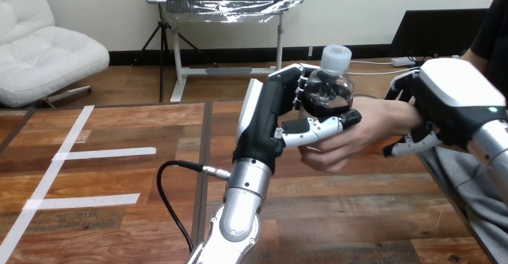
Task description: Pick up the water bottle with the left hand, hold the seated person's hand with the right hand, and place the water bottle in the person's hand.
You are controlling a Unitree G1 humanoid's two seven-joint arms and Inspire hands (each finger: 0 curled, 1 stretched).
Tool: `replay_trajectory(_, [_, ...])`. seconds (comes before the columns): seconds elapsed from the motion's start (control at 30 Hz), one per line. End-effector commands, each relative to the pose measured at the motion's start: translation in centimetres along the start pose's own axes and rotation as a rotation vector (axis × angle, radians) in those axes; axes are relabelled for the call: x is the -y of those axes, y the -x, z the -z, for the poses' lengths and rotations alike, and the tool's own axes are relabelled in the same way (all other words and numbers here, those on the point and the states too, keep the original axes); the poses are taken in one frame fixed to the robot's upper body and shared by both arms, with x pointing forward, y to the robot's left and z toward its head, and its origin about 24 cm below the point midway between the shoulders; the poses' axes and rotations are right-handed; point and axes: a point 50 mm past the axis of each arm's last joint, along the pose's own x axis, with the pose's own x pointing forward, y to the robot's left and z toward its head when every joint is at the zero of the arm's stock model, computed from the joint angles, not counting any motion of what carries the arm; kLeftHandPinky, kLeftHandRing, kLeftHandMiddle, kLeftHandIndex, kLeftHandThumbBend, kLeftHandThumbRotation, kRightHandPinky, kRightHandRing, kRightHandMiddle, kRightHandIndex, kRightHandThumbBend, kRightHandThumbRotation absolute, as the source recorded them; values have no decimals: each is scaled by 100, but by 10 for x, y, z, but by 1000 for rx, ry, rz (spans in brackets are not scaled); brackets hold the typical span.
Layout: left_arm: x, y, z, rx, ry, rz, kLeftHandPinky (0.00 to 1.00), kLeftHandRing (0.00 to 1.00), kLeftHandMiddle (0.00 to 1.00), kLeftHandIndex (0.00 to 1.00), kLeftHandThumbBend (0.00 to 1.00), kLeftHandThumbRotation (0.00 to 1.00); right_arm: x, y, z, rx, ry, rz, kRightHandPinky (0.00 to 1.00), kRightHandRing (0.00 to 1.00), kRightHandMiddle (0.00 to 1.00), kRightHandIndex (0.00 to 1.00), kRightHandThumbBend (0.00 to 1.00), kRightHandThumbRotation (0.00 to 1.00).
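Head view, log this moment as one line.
left hand: fingers curled round water bottle | right hand: fingers curled round person's wrist | water bottle: in person's hand, not yet released

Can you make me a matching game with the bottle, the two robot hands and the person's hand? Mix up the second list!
Things:
1. water bottle
2. left hand
3. right hand
4. person's hand

Clues:
A. curled round the person's wrist
B. clear, with a white cap
C. wrapped round the bottle's lower part
D. fingers and thumb round the bottle

Pairs: 1-B, 2-D, 3-A, 4-C.
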Motion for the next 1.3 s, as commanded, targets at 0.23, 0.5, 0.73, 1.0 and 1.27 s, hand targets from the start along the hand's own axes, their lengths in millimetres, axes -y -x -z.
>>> replay_trajectory(0.23, [23, -10, -26, 86, -53, 109, 95, 95, 95, 97, 80, 51, 31, 2, 7, -4, 13, 50, 67, 80, 84, 82, 88, 0])
replay_trajectory(0.5, [22, -9, -26, 82, -64, 118, 99, 99, 99, 100, 88, 57, 32, 6, 4, -1, 3, 20, 77, 87, 89, 85, 87, 1])
replay_trajectory(0.73, [20, -9, -26, 90, -66, 125, 100, 100, 100, 100, 89, 58, 34, 10, 1, 3, -8, 14, 82, 90, 91, 87, 84, 2])
replay_trajectory(1.0, [18, -7, -26, 103, -56, 126, 100, 100, 100, 100, 88, 60, 37, 16, -4, 11, -20, 27, 84, 91, 92, 87, 82, 2])
replay_trajectory(1.27, [15, -5, -26, 108, -54, 121, 100, 100, 100, 100, 83, 61, 39, 22, -9, 23, -49, 46, 85, 91, 92, 86, 81, 0])
